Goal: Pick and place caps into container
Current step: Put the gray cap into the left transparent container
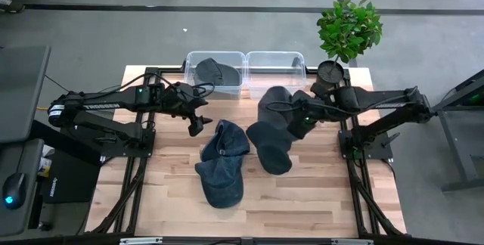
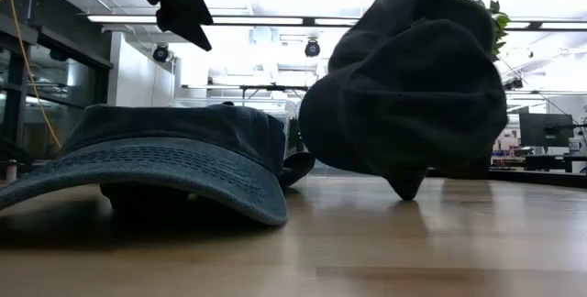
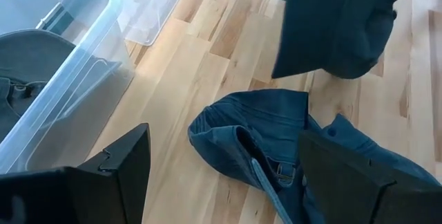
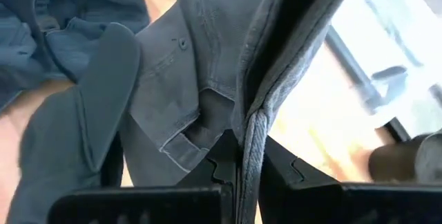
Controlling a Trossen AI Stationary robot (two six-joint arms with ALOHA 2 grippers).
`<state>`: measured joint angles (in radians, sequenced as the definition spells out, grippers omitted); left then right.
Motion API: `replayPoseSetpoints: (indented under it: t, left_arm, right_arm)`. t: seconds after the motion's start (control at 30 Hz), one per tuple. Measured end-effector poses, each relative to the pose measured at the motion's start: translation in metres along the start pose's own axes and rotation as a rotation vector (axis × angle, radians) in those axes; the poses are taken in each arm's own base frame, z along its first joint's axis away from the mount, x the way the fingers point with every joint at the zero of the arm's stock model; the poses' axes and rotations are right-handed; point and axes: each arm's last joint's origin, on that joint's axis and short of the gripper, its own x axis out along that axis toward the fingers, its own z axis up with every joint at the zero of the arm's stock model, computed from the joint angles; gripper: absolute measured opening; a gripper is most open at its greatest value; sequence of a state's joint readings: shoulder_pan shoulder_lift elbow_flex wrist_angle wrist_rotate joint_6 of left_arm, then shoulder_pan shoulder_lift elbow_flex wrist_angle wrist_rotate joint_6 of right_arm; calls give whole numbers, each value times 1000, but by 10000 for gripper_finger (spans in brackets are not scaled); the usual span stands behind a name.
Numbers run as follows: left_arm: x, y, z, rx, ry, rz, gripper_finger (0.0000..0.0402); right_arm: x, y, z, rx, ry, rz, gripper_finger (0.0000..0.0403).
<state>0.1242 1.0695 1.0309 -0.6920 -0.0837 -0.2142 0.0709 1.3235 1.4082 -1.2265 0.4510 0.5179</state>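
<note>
My right gripper (image 1: 297,128) is shut on a dark grey-blue cap (image 1: 274,131) over the table's middle right. The cap hangs as a bundle (image 2: 404,95), and I cannot tell whether a second cap is within it. A darker blue cap (image 1: 223,162) lies on the table, its brim (image 2: 138,173) toward the near edge. My left gripper (image 1: 198,122) is open and hovers just left of and above this cap (image 3: 276,155), touching nothing. A grey cap (image 1: 214,71) lies in the left clear container (image 1: 189,67). My right gripper pinches a folded edge of the grey-blue cap's cloth (image 4: 250,131) between its two fingers, in several layers. The cap hangs slack below the fingers. Its lowest tip (image 2: 406,190) is at the table top, and I cannot tell whether it touches.
A second clear container (image 1: 276,67) stands to the right of the first at the far edge, and nothing shows in it. A potted plant (image 1: 348,29) stands at the far right corner, behind the right arm. Bare wood lies toward the near edge.
</note>
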Motion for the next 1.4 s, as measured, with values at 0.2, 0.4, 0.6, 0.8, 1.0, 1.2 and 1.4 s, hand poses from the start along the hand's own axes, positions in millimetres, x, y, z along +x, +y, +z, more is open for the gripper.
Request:
replayPoseSetpoints:
  t: [0.2,0.4,0.6,0.8,1.0,1.2,1.4]
  left_arm:
    - [0,-1,4,-4,-45,-10,293]
    - [0,-2,8,-9,-80,-18,293]
    - [-1,-2,11,-61,-116,-29,293]
    - [-2,-4,18,-106,-184,-44,293]
    - [-4,-4,27,-151,-285,-20,293]
    - [-5,-3,30,-200,-331,19,293]
    - [-6,-3,32,-213,-361,12,293]
  right_arm:
    - [6,-8,7,-54,-20,-34,19]
    - [10,-14,18,-80,-52,22,19]
    - [14,-3,29,-166,-130,151,19]
    - [16,-7,32,-268,-147,116,19]
    - [21,-18,37,-324,-145,103,19]
    - [23,-23,42,-377,-172,184,19]
    - [24,-26,46,-420,-203,248,19]
